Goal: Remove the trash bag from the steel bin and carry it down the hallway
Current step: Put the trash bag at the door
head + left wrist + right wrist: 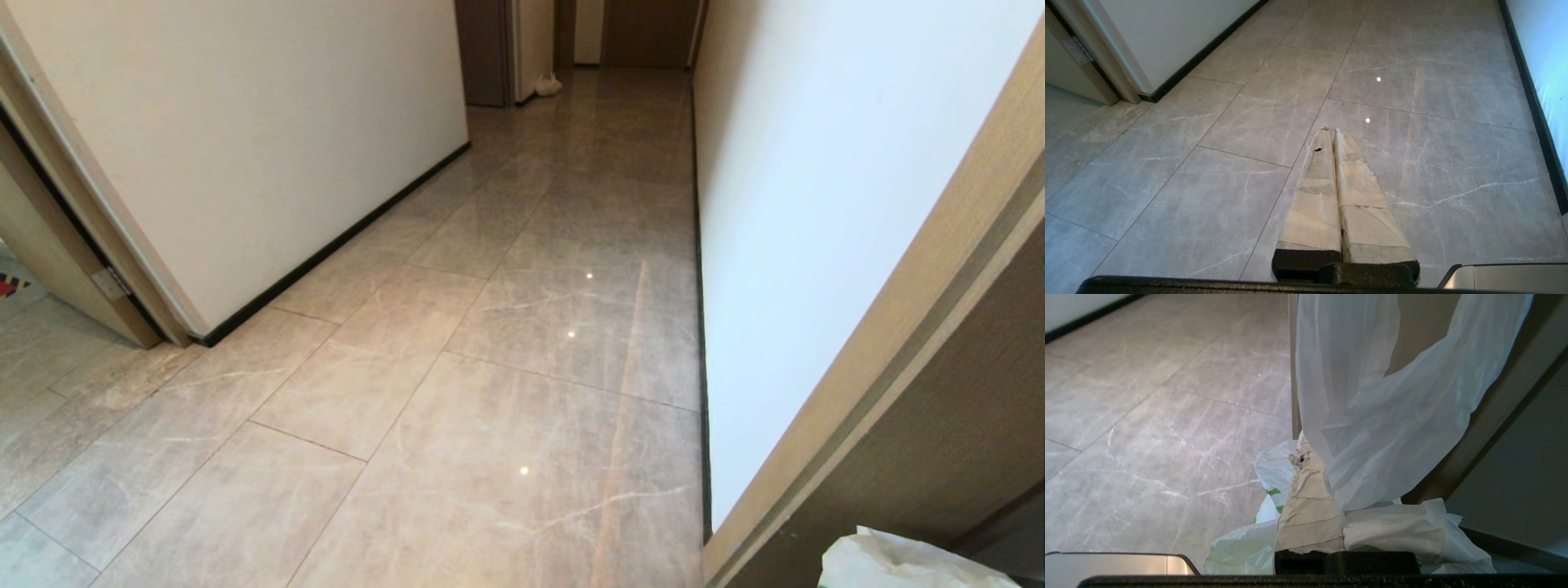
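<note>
The bag (1392, 428) hangs from the right tool (1310, 457), whose taped fingers (1310, 514) are clamped on a bunch of its thin white film; one loop billows up past the fingertips and the bulk sags below, showing a patch of green print. In the head view only a crumpled white corner of it (890, 562) peeks in at the bottom right, just beside a wood door frame (914, 327). The bin is not visible in any view, so by my reading the bag is already out and the carry is the step in hand.

The left tool (1331, 132) is closed on nothing, fingers pressed together and pointing out over the floor (1208, 183).

Ahead, the hallway (571, 204) runs between a white wall (784, 229) on the right and another wall (269, 131) on the left, with dark doors (649, 33) at the far end and a small pale object (549, 84) on the floor by the corner there (too far off to identify).

To carry well, I would keep the grip firm, since the film is slippery and thin, and steer towards the middle of the hallway so the load swings clear of the door frame. Smooth, steady driving should stop the bag pendulating or dragging on the tiles.
</note>
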Robot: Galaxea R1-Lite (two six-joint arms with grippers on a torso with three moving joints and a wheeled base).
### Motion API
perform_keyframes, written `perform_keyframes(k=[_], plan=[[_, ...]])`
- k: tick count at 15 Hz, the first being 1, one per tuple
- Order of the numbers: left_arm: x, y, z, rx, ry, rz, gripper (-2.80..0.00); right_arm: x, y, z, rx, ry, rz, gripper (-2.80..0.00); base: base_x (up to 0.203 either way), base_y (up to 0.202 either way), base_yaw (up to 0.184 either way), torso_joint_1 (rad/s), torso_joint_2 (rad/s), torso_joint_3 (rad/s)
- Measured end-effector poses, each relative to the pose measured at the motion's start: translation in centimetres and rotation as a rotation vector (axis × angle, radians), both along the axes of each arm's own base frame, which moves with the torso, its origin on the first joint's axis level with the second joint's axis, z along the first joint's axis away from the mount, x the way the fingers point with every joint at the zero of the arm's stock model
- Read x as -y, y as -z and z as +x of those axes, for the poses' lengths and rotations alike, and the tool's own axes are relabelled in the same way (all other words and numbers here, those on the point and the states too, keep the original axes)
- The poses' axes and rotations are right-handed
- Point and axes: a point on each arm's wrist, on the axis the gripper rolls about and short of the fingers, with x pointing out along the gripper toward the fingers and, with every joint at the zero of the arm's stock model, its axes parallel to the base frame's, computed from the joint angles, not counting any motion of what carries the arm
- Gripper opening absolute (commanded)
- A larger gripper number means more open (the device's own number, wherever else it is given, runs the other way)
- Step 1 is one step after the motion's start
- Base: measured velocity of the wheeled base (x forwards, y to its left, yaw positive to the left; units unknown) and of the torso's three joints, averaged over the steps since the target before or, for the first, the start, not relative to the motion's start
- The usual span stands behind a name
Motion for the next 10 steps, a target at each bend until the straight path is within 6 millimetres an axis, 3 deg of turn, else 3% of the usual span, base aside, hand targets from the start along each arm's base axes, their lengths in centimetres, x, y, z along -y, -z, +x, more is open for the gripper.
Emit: perform_keyframes(k=[6,10], plan=[[0.00,-0.01,0.00,0.001,-0.002,-0.005,-2.80,0.00,0.01,0.00,-0.001,0.001,0.001,-2.80,0.000,0.000,0.000,0.004,0.00,-0.199],[-0.01,-0.01,0.00,0.001,-0.006,-0.023,-2.80,0.01,-0.29,-0.06,0.015,0.007,0.003,-2.80,0.000,0.000,0.000,0.002,0.00,-0.064]])
